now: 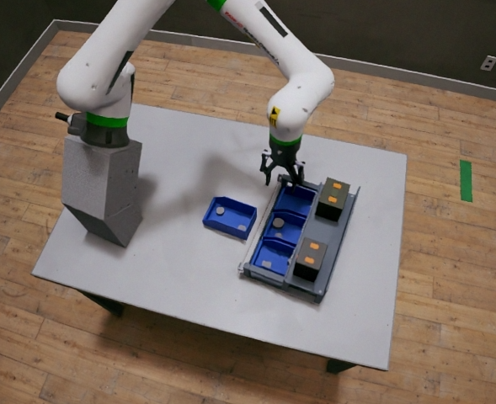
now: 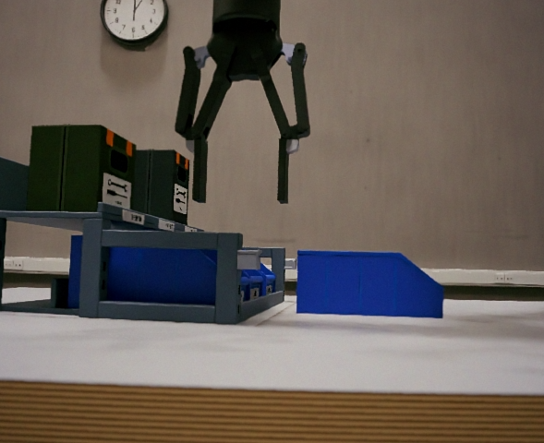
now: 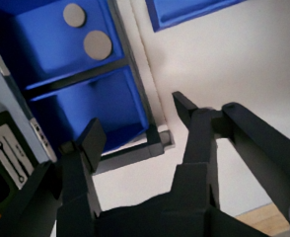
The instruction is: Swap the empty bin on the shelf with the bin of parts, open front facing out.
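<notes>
The place looked like a workshop or a robot lab: a white robot arm (image 1: 302,82) was mounted on a grey pedestal (image 1: 84,173), a shelf (image 1: 330,235) (image 2: 90,267) held blue parts bins (image 1: 278,258) (image 2: 162,274) (image 3: 61,39) and dark cases (image 1: 333,199) (image 2: 78,166) with wrench labels, and a clock (image 2: 133,18) hung on the plain wall (image 2: 405,119).

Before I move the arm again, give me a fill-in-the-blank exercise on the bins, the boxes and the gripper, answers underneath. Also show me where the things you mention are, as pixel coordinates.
1. The loose bin (image 1: 229,215) (image 2: 367,284) (image 3: 189,11) on the table holds gray discs and is colored ____.
2. The shelf (image 1: 333,236) (image 2: 90,267) (image 3: 12,94) holds ____ bins in its row.
3. The upper board carries two boxes (image 1: 333,199) (image 2: 80,169) with tabs colored ____.
4. Between its fingers, the gripper (image 1: 284,181) (image 2: 240,200) (image 3: 138,116) holds ____.

Missing words: blue; three; orange; nothing
</notes>
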### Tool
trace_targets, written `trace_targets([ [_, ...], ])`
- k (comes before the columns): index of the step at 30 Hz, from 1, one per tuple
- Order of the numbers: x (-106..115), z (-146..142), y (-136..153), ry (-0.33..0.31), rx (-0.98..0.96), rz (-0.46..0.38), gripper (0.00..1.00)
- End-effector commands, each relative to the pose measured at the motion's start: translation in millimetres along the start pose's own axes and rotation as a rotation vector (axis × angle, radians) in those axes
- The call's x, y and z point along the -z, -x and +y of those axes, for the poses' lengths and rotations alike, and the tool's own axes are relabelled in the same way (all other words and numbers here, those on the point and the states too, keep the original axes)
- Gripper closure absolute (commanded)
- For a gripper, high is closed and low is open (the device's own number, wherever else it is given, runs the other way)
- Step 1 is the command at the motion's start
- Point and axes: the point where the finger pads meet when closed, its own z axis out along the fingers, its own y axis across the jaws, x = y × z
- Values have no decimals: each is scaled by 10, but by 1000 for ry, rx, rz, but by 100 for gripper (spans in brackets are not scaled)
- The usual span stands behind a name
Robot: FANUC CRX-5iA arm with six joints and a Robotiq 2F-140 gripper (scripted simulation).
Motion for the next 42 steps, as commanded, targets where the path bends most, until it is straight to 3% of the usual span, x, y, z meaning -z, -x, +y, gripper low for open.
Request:
trace_targets([
  [1, 9, -7, -1, -2, 1, 0, 38],
  [42, -80, -7, -1, -2, 1, 0, 38],
])
